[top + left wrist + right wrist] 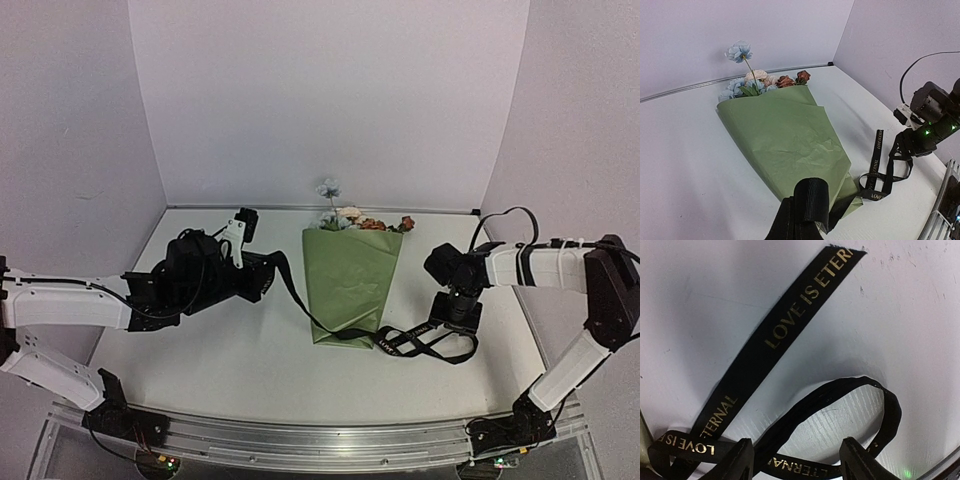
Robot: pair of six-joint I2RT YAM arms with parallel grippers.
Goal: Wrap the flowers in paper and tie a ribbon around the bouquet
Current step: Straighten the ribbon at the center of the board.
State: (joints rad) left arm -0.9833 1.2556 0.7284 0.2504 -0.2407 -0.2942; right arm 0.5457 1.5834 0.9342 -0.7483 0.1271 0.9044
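Bouquet (352, 285) on white table (220, 370), lilac walls (330, 90)

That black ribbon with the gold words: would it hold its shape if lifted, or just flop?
Probably floppy: the ribbon lies in loose loops and twists on the table. It is likely very light, being thin and flat. A push would probably just bunch it up rather than slide it whole.

**White table, lilac walls**

A white table (230, 370) fills the middle of the top view. 3 pale lilac walls (330, 90) enclose it from 9 round to 3 o'clock. An aluminium rail (320, 445) lines its 6 o'clock edge.
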